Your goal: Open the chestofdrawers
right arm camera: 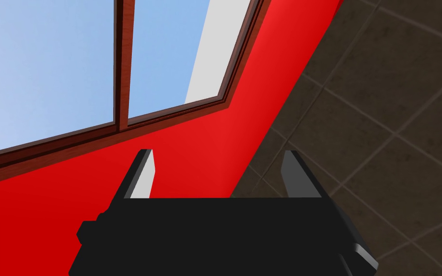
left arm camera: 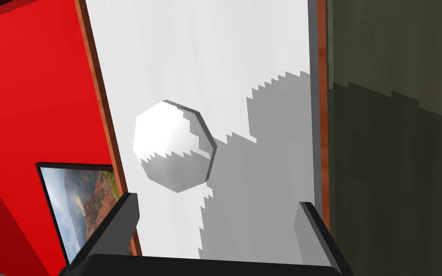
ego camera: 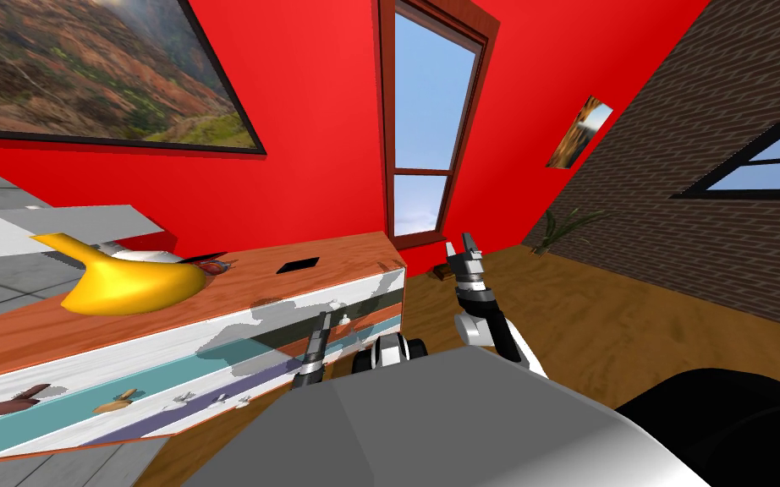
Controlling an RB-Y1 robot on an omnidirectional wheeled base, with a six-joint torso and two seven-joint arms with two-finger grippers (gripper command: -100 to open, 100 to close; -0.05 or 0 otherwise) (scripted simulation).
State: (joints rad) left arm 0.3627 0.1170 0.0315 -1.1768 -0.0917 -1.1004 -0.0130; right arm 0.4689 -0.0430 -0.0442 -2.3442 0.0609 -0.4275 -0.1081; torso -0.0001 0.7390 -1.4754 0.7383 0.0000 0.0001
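Note:
The chest of drawers (ego camera: 211, 338) has a wooden top and white, teal and purple drawer fronts with small knobs. My left gripper (ego camera: 323, 320) points at the top white drawer front (left arm camera: 205, 62), close to a white knob (ego camera: 343, 320). In the left wrist view that faceted white knob (left arm camera: 173, 145) lies just ahead of my open left gripper (left arm camera: 217, 215), nearer one finger, with nothing between the fingers. My right gripper (ego camera: 462, 248) is raised beyond the chest's end, open and empty; it shows as the right gripper (right arm camera: 217, 167) in its wrist view.
A yellow curved object (ego camera: 122, 279) and a small black square (ego camera: 298, 265) lie on the chest's top. The red wall with a tall window (ego camera: 431, 118) stands behind. Wooden floor (ego camera: 634, 338) stretches to the right, with a plant (ego camera: 562, 227) by the brick wall.

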